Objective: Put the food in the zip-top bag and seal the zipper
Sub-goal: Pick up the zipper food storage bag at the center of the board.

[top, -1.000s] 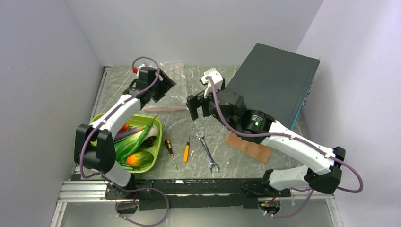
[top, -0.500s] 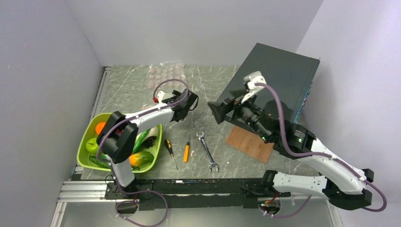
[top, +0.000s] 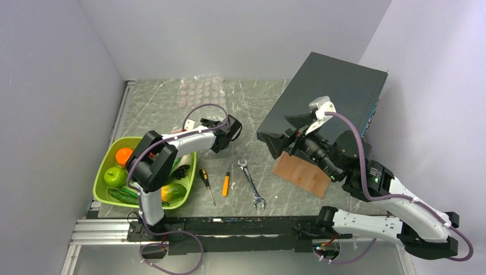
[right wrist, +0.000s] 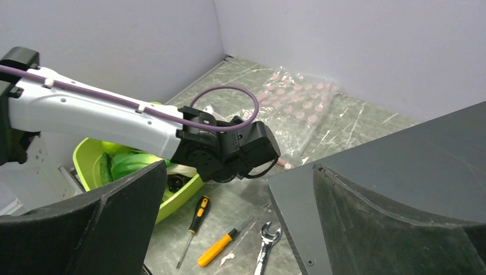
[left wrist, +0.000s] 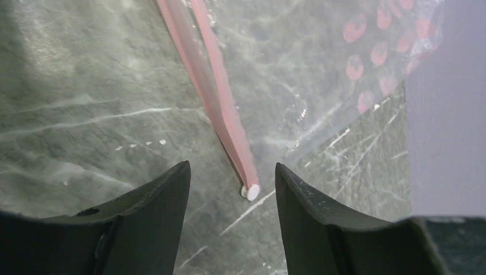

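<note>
The clear zip-top bag [top: 198,90] with pink dots lies flat at the back of the table and also shows in the right wrist view [right wrist: 298,106]. Its pinkish zipper [left wrist: 215,97] runs toward my left gripper and ends in a white slider [left wrist: 250,192]. My left gripper [left wrist: 231,172] is open and low over the table, the slider just ahead between its jaws, not touching; it also shows in the top view [top: 234,127]. My right gripper [top: 285,133] is open, empty and raised by the black box. The food, an orange ball [top: 124,156], a green apple [top: 114,176] and others, lies in the lime-green tray [top: 192,166].
A black box [top: 332,91] fills the back right, a wooden board [top: 301,175] in front of it. Two screwdrivers [top: 204,182] [top: 226,184] and a wrench [top: 252,184] lie near the front middle. Walls close the left, back and right.
My left gripper came down low over the table at the zipper's end. My right gripper drew back to the right and rose beside the black box.
</note>
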`<state>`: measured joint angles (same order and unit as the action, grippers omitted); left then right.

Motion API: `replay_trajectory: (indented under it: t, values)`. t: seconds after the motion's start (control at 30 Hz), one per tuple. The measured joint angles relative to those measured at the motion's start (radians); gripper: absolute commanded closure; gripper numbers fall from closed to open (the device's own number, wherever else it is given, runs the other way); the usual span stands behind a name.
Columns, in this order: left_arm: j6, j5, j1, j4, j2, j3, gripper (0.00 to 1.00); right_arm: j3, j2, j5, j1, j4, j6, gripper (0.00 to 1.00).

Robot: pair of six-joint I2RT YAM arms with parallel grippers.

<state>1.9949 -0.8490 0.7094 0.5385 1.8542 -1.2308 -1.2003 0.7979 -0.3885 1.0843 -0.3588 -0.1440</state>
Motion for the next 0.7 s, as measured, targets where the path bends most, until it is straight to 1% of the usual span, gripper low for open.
replay_trajectory:
  t: [0.07,0.17,0.3,0.4,0.57,0.7]
  values:
    - [0.023,-0.011,0.0,0.021,0.01,0.0,0.32,0.006,-0.014,-0.004,0.008,0.002,0.005,0.0]
    - [0.052,-0.037,0.0,0.032,0.014,0.0,0.32,0.009,-0.031,-0.016,0.024,0.006,0.011,0.0]
    - [0.037,-0.068,-0.008,0.007,0.015,0.006,0.37,0.013,-0.046,-0.029,0.039,0.017,0.021,0.0]
    - [0.01,-0.065,-0.021,-0.053,0.016,0.034,0.35,0.015,-0.05,-0.031,0.044,0.021,0.024,0.01]
    - [0.008,-0.065,-0.039,-0.058,0.043,0.039,0.39,0.016,-0.049,-0.036,0.046,0.024,0.03,0.0]
    - [-0.037,-0.065,-0.054,-0.105,0.057,0.04,0.43,0.018,-0.047,-0.047,0.05,0.024,0.035,0.01]
